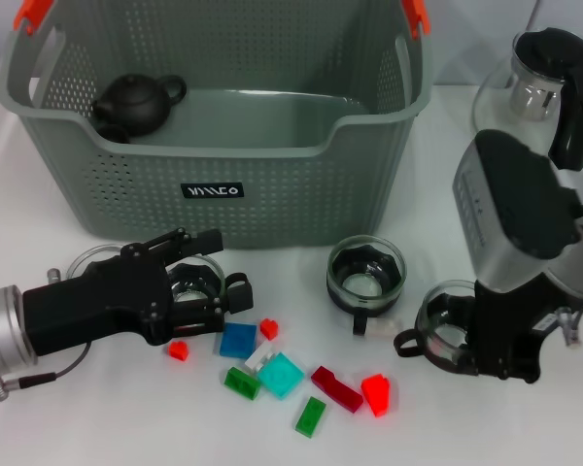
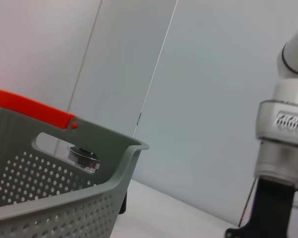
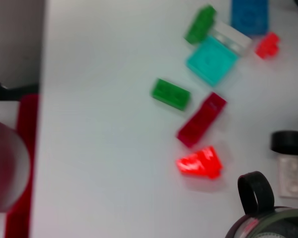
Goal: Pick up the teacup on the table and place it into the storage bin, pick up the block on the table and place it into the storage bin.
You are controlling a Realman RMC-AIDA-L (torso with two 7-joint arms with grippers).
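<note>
Left gripper point(image 1: 212, 282) hovers at 8 o'clock above the table point(image 1: 97, 417), over a glass teacup point(image 1: 192, 282); we cannot tell if it grips. Our right gripper point(image 1: 466, 335) at 4 o'clock is at another teacup point(image 1: 445, 322), state also unclear. Blocks point(image 1: 282, 375) wait at 6 o'clock, so the storage bin point(image 1: 214, 190) at 12 is near.

The head camera looks down over the storage bin point(image 1: 223, 146), the left wrist camera gazes sideways past its rim, and the right wrist camera hovers above the blocks point(image 3: 208, 59) in front, also seen from the head.
</note>
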